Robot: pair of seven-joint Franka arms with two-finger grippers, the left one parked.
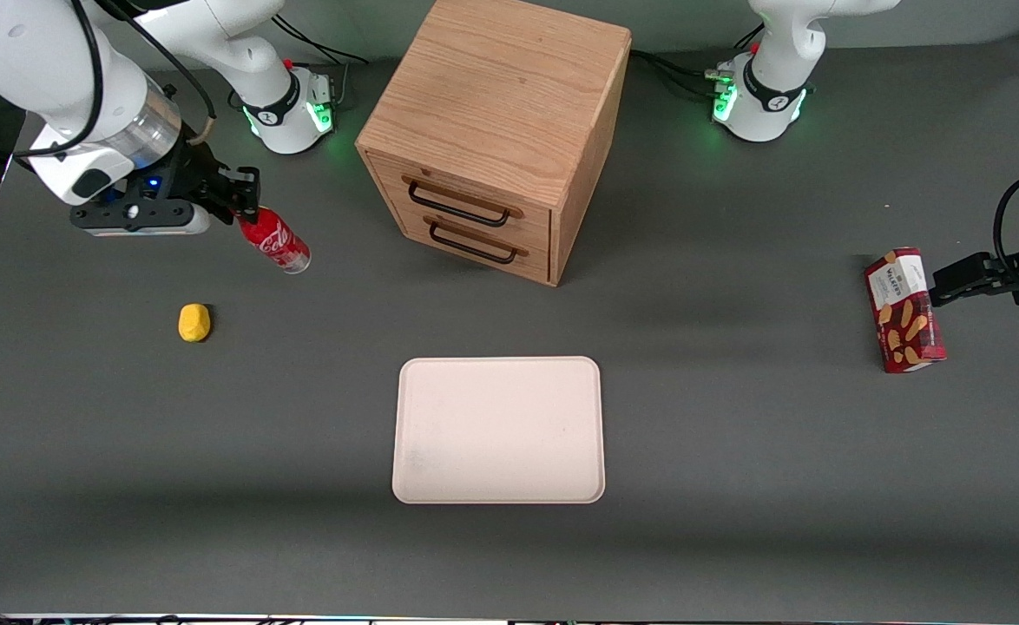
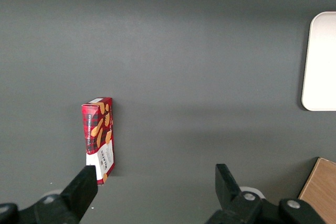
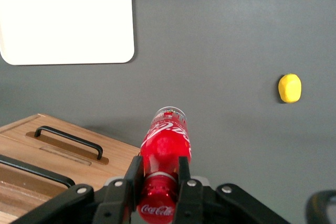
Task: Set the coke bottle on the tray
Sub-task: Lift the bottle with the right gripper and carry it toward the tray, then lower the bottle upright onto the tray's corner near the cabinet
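The coke bottle (image 1: 277, 244) is small and red with white script. It hangs tilted, cap uppermost, in my right gripper (image 1: 245, 210), which is shut on its neck. In the right wrist view the fingers (image 3: 134, 174) press both sides of the neck just below the red cap, and the coke bottle (image 3: 167, 140) points away from my gripper (image 3: 159, 165). It is held toward the working arm's end of the table, beside the wooden cabinet. The tray (image 1: 498, 430) is pale cream-pink and bare. It lies flat, nearer the front camera than the cabinet, and the tray (image 3: 65, 17) shows in the wrist view too.
A wooden two-drawer cabinet (image 1: 496, 130) stands mid-table with its dark handles facing the tray. A small yellow lump (image 1: 194, 322) lies on the table nearer the front camera than the bottle. A red snack box (image 1: 904, 310) stands toward the parked arm's end.
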